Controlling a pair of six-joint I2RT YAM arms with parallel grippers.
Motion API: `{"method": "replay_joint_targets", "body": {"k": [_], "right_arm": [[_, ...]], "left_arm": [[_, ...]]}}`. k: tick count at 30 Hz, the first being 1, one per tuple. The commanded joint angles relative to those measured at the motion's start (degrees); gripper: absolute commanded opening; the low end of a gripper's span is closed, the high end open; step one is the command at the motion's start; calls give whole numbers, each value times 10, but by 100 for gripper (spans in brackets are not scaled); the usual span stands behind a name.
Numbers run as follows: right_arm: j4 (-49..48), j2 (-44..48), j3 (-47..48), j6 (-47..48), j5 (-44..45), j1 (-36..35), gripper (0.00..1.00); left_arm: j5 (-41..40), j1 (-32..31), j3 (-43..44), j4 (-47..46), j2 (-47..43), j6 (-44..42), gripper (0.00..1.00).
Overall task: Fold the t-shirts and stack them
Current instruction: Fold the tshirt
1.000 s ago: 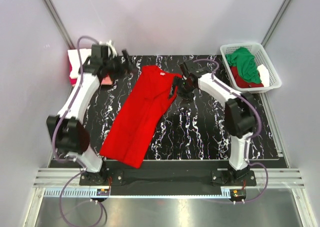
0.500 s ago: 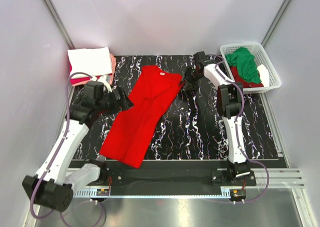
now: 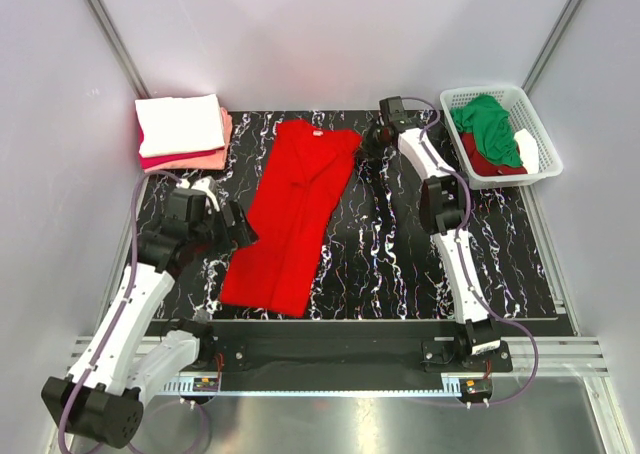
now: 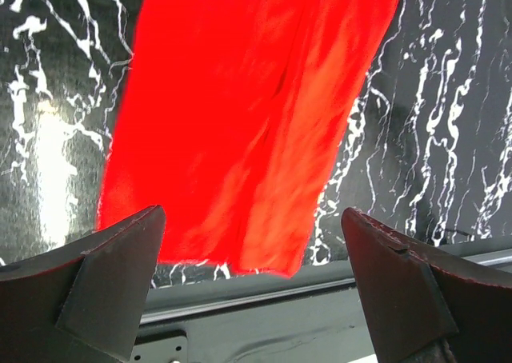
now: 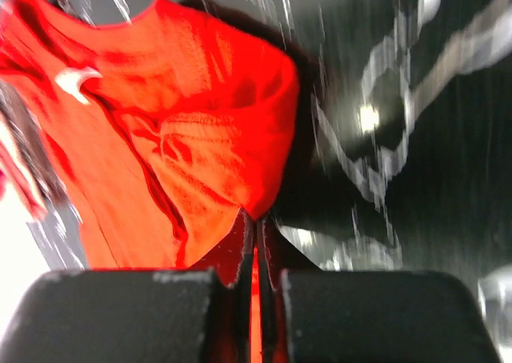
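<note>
- While the bright red short-sleeved cloth t-shirt [image 3: 290,214] lies lengthwise on the black white-veined table [image 3: 400,264], the top view shows the left gripper [image 3: 238,230] just beside its left edge and the right gripper [image 3: 367,148] at its far right sleeve.
- Left wrist view: the left jaws stand wide apart above the shirt's near hem.
- Right wrist view: the right jaws are clamped on a fold of red cloth.

1 red t-shirt [image 3: 290,209] on black marbled table [image 3: 400,264]
</note>
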State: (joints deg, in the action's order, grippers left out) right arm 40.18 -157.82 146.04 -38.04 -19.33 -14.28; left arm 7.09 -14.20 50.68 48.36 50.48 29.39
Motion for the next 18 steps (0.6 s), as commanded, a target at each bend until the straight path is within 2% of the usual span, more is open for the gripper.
{"method": "replay_joint_targets", "body": {"k": [1,3,5,8,9,10,12,15,18], "right_arm": [[-145,-32,45,-39,42,9,0],[-214,-69,81,-55,35,9,0],[-270,-89,127,-75,36,8,10],[-316,-83,125,-66,41,9,70],[-315,-62,122,-56,35,9,87],[-310,-45,101,-35,32,9,99],[-297,33,50,-11,25,10,100],[-275,172,-139,37,64,12,100],[-217,295,-271,45,85,15,100]], "left_arm": [[-9,0,-13,-6,-28,-3,99],[5,0,-25,-12,-30,2,99],[20,-3,-30,-20,-29,5,99],[22,-5,-30,-24,-28,5,99],[23,-5,-33,-27,-28,5,99],[23,-5,-35,-34,-24,7,99],[27,-6,-40,-42,-15,12,99],[37,-6,-50,-77,4,27,99],[31,-7,-62,-109,28,42,99]]}}
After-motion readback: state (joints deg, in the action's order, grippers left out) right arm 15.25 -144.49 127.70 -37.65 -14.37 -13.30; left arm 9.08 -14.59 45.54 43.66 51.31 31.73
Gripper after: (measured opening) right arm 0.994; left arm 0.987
